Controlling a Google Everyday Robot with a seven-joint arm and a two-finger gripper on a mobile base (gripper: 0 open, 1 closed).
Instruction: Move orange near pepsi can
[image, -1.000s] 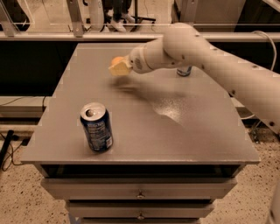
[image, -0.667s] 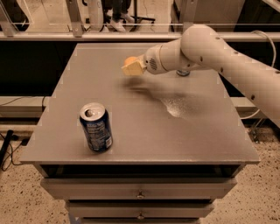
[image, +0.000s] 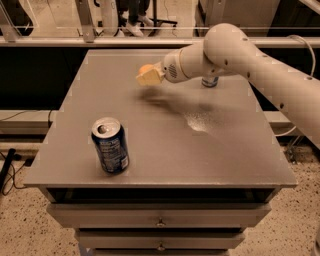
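The orange shows as a small round orange shape at the tip of my gripper, over the far middle of the table. The gripper looks shut on it and holds it above the table top; a blurred shadow lies beneath. Most of the orange is hidden by the pale fingers. The pepsi can, dark blue with a silver top, stands upright near the table's front left corner, well apart from the gripper.
The grey table stands on a set of drawers. A second can stands at the back right, mostly hidden behind my arm. A rail and chair legs lie beyond the far edge.
The gripper has moved to the right along the far part of the table, then nearly stopped. The pepsi can has not moved.
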